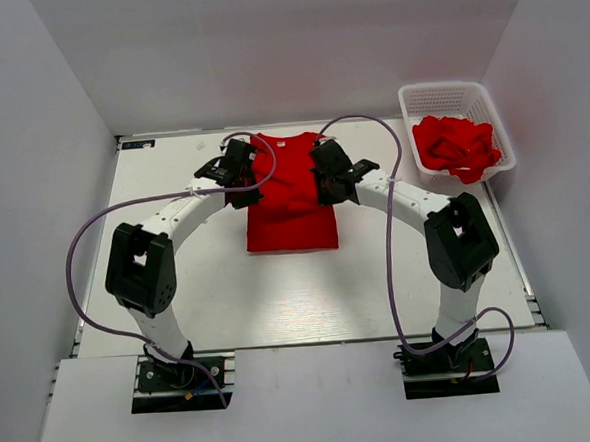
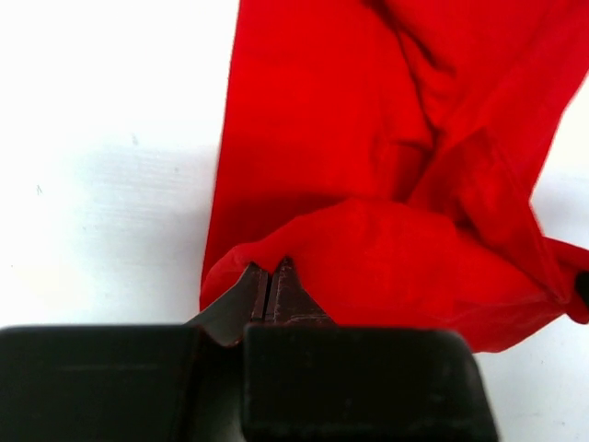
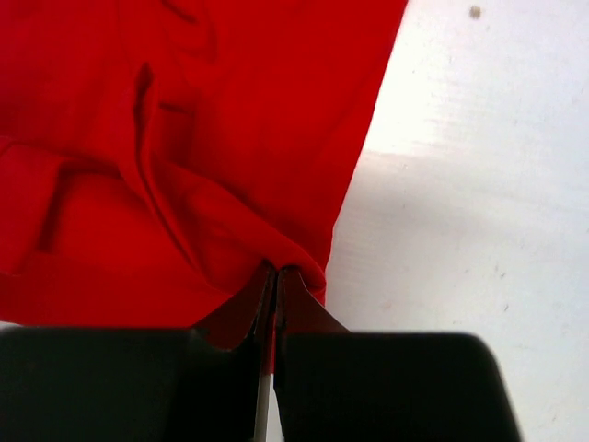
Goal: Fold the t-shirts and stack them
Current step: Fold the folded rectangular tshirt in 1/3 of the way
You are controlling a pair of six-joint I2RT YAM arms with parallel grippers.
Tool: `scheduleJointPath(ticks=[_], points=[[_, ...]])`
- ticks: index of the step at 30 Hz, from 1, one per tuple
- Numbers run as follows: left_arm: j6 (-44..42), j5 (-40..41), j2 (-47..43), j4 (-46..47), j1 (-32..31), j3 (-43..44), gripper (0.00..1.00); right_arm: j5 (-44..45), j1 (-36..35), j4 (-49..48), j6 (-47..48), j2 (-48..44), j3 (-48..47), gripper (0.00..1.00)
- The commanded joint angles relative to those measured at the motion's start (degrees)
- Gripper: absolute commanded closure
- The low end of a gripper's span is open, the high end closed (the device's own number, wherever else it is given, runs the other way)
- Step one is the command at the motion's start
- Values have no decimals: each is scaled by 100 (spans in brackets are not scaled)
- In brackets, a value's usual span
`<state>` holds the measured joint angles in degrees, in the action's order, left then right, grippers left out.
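A bright red t-shirt (image 1: 290, 199) lies on the white table (image 1: 209, 286) at the middle back, its sides folded in so it forms a narrow strip. My left gripper (image 1: 240, 172) is shut on the cloth at the shirt's left edge (image 2: 267, 267). My right gripper (image 1: 329, 172) is shut on a fold at the shirt's right edge (image 3: 278, 273). The cloth (image 2: 386, 249) bunches up in front of both grippers, lifted a little off the table. More red t-shirts (image 1: 457, 146) lie crumpled in a basket.
A white plastic mesh basket (image 1: 438, 97) stands at the back right of the table and holds the crumpled shirts. White walls close in the left, back and right sides. Purple cables loop from both arms.
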<state>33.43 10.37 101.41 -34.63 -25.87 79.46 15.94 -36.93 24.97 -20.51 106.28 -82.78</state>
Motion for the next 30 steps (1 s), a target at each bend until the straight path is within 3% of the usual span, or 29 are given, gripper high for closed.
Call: scheduleJointPath(ticks=[1, 8, 13, 14, 15, 16, 17, 18, 19, 20, 21, 26, 30], points=[[-161, -105, 81, 96, 143, 333, 100, -276, 186, -282, 521, 120, -396, 100], [-416, -369, 634, 290, 310, 737, 100, -917, 432, -432, 1286, 691, -827, 100], [-416, -299, 986, 343, 363, 1124, 100, -900, 572, -318, 1217, 1139, -1344, 100], [-416, -299, 1047, 343, 363, 1185, 95, -717, 607, -187, 1112, 1210, -1433, 93], [-416, -299, 1161, 343, 363, 1334, 82, -629, 643, -142, 1093, 1263, -1521, 81], [-495, -299, 1223, 343, 415, 1422, 52, -602, 660, -116, 1076, 1403, -1765, 69], [-548, -299, 1276, 291, 416, 1527, 31, -566, 695, 33, 1067, 1474, -1863, 58], [-548, -299, 1329, 229, 416, 1772, 11, -610, 713, 43, 1084, 1475, -2012, 34], [-626, -351, 1399, 177, 416, 1888, 0, -654, 722, 78, 1119, 1518, -2092, 26], [-627, -352, 1400, 72, 416, 1976, 0, -671, 739, 148, 1111, 1501, -2223, 13], [-706, -352, 1400, 71, 468, 2107, 0, -793, 740, 131, 1146, 1457, -2251, 10], [-768, -404, 882, -105, 469, 1829, 0, -759, 652, 184, 1339, 825, -1788, 10], [-706, -291, -22, -105, 469, 681, 0, -1470, 590, -158, 1812, 140, -839, 10]])
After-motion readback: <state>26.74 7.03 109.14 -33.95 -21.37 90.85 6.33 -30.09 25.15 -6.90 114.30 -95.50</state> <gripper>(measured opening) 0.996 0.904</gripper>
